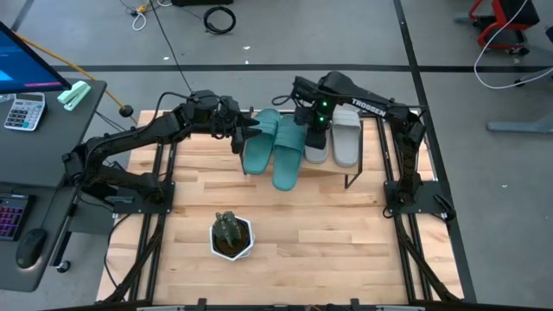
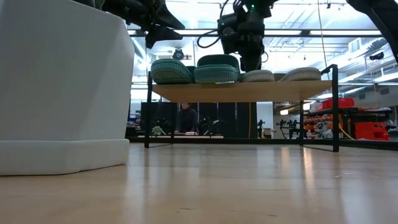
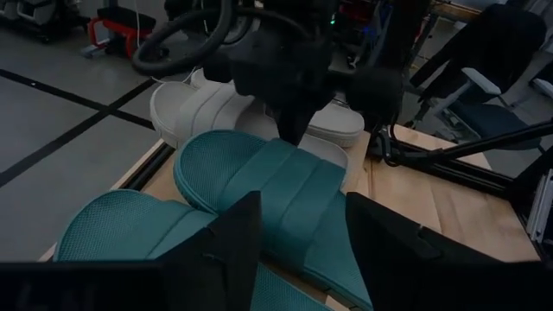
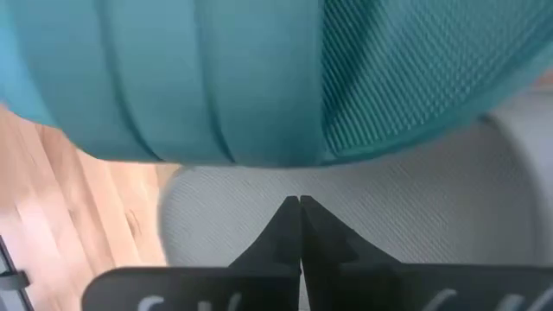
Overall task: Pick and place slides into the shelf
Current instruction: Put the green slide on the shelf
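Note:
Several slides lie side by side, soles down, on the shelf [image 1: 333,169] [image 2: 249,91] at the table's far side: two teal ones [image 1: 259,145] [image 1: 289,155] and two grey-white ones [image 1: 318,145] [image 1: 347,138]. The right teal slide sticks out over the shelf's near edge. My left gripper [image 1: 251,131] [image 3: 302,250] hovers open above the teal pair's far end, clear of it in the low view [image 2: 155,31]. My right gripper [image 1: 309,130] [image 4: 299,203] is shut and points steeply down over the inner grey-white slide [image 4: 389,216], right beside the teal slide's edge [image 4: 259,130]. My right gripper's shut fingertips [image 3: 289,134] come from above onto the footbed of the inner grey-white slide [image 4: 259,207], beside the teal slide's rim. I cannot tell whether they touch it. My left gripper touches nothing.
A small plant in a white pot [image 1: 231,235] [image 2: 62,87] stands on the wooden table near its front edge. Bare tabletop [image 1: 328,233] lies between the pot and the shelf. A desk with a calculator [image 1: 24,111] stands left of the table.

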